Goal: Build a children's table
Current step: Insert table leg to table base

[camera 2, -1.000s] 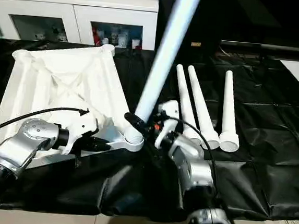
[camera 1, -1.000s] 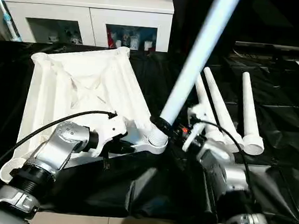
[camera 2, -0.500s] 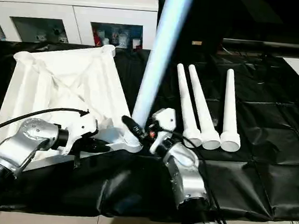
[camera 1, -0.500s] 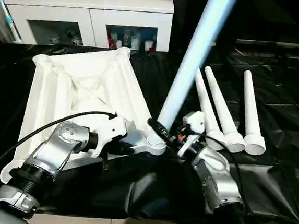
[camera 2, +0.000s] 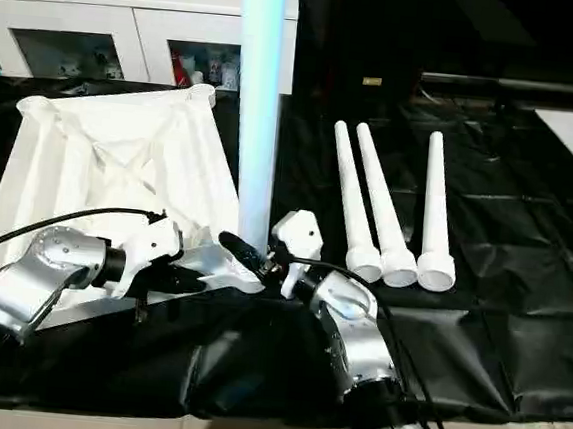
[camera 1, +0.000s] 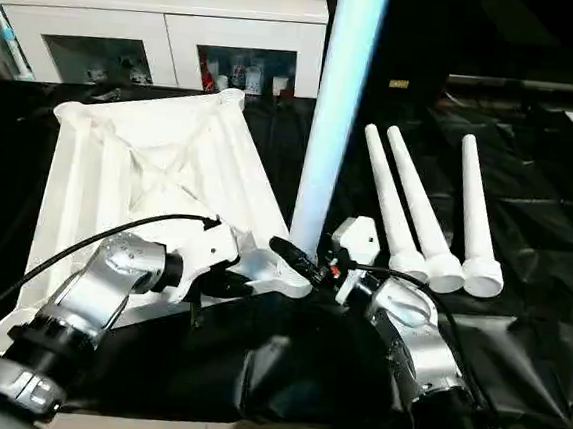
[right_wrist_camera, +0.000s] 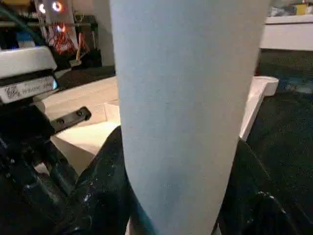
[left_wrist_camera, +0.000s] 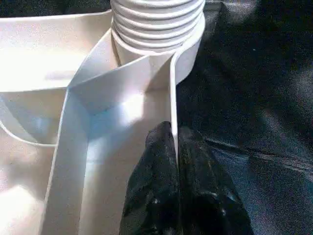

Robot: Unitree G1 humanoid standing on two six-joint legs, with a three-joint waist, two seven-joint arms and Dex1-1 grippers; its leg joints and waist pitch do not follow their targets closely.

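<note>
Right gripper [camera 1: 298, 259] clamped round upright leg [camera 1: 338, 109], ribbed end in near corner socket [left_wrist_camera: 188, 46] of upturned tabletop [camera 1: 160, 168]. Left gripper [left_wrist_camera: 174, 139] pinched narrow on tabletop rim beside socket. Three spare legs [camera 1: 428, 222] lying right on black sheet [camera 1: 539, 196].

No readable text anywhere right now. Closest thing: a small printed label [right_wrist_camera: 27, 88] on the white housing just beside the right hand [right_wrist_camera: 171, 205], seen from the right wrist cam — one line of print, chars too blurred to make out. Tiny yellowish tag [camera 1: 399, 84] on the dark unit well beyond the hand, also illegible.
</note>
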